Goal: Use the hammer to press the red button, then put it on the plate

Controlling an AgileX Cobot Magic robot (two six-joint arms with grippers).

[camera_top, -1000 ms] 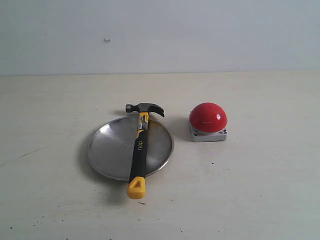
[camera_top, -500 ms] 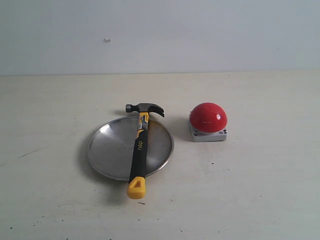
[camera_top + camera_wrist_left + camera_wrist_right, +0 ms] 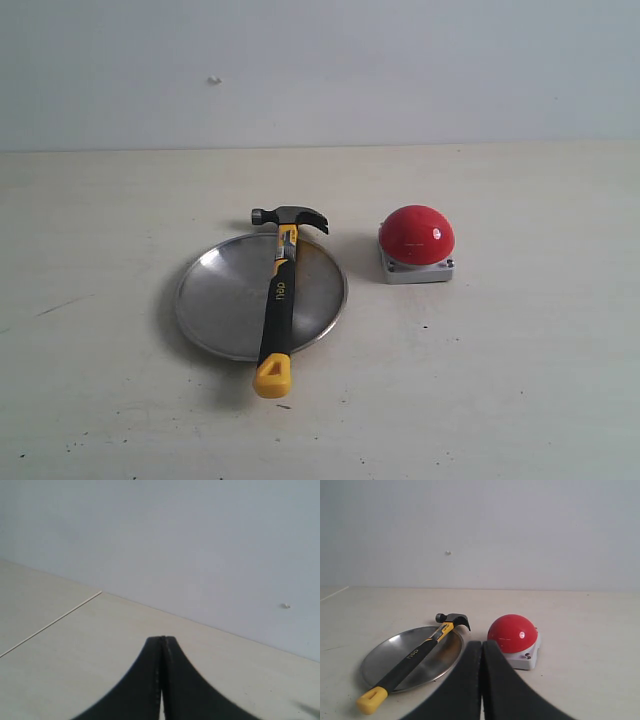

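Hammer [image 3: 279, 292], one, handle lettering 'deli', across one plate [image 3: 218, 298]; one red button [image 3: 416, 234]; left gripper [image 3: 161, 641], right gripper [image 3: 482, 644]: jaws closed.

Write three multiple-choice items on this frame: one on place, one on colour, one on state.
1. Where is the claw hammer with the dark steel head and black-and-yellow handle?
A. lying across the round brushed-silver metal plate
B. standing upright on its head
C. lying wholly off the plate

2. What colour is the glossy dome button on the square light-grey base?
A. green
B. red
C. blue

3. What state are the left hand and right hand in?
A. both open
B. both shut, holding nothing
C. right one shut on the hammer

Answers:
1. A: the handle crosses the plate, with the head past the far rim and the yellow end past the near rim.
2. B: the dome is plainly red.
3. B: in each wrist view the fingers meet with nothing between them.
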